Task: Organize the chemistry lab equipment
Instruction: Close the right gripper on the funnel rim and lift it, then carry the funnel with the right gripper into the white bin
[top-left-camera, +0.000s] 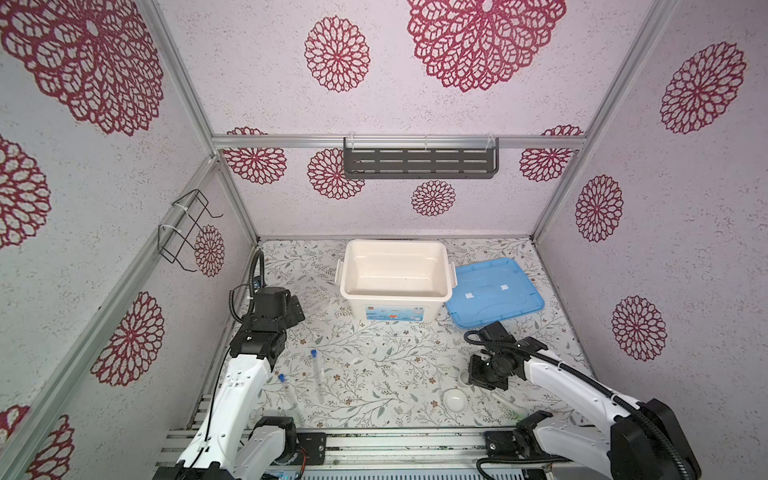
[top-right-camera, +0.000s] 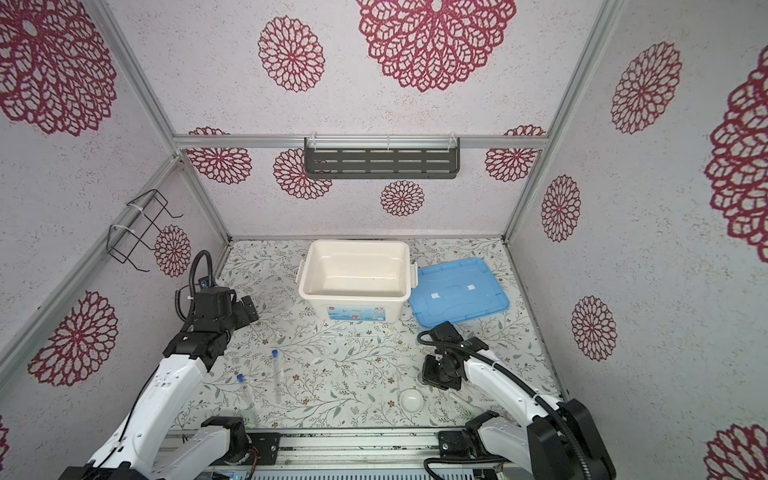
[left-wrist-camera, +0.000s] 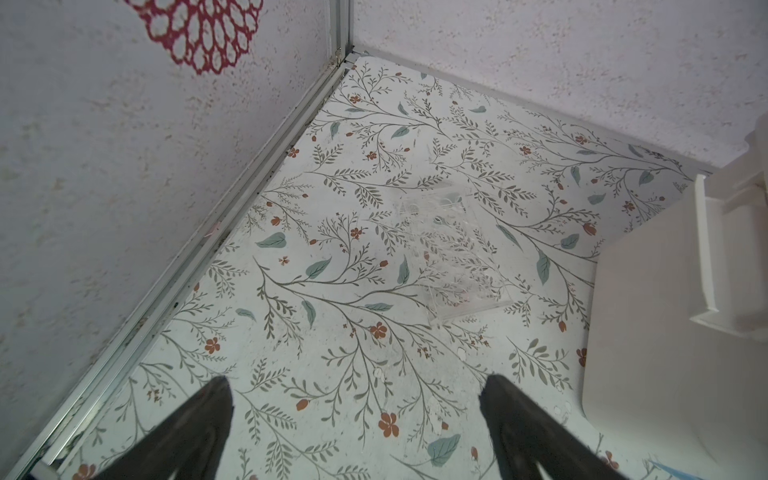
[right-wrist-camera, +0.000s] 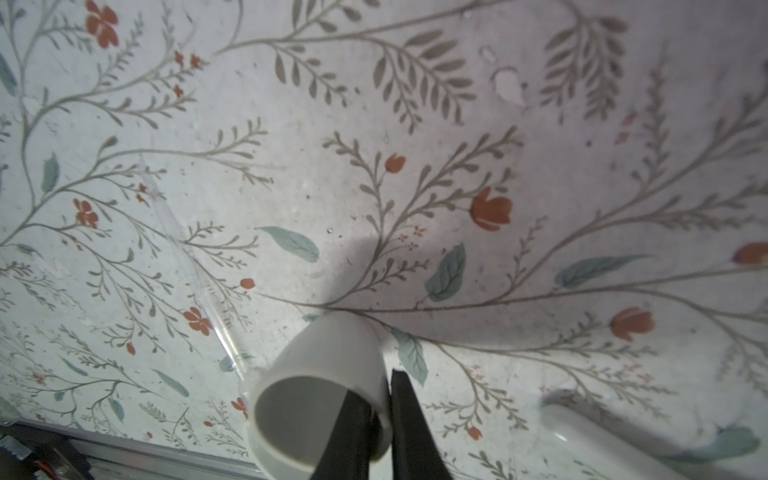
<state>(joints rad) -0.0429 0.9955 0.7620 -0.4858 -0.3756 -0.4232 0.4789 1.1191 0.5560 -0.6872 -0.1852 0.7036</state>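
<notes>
white dish (right-wrist-camera: 332, 365), the smaller of two, is pinched at its rim by the right pincer (right-wrist-camera: 372, 382), one finger inside the wall and one outside, at the front right of the surface (top-left-camera: 374, 365). the open white box (top-left-camera: 390, 309), the likely goal, lies farther back and to the left. left pincer (left-wrist-camera: 357, 380) gapes wide, empty.

My pale worktop (top-left-camera: 374, 365) is printed all over with grey-green leafy sprigs and small rust-red flowers. The speckled off-white booth walls (top-left-camera: 415, 104) carry crimson lace-like rosettes. I see a cream plastic storage bin (top-left-camera: 357, 309) with a blue-and-white label, and a translucent sky-blue plastic lid (top-left-camera: 494, 291) with two white patches. One slim clear tube (top-left-camera: 318, 378) and its twin clear tube (top-left-camera: 289, 397) have blue caps. The shallow round dish (top-left-camera: 455, 401) and the small cup-shaped dish (right-wrist-camera: 332, 365) are plain white. The right end effector (right-wrist-camera: 376, 395) is black.
</notes>
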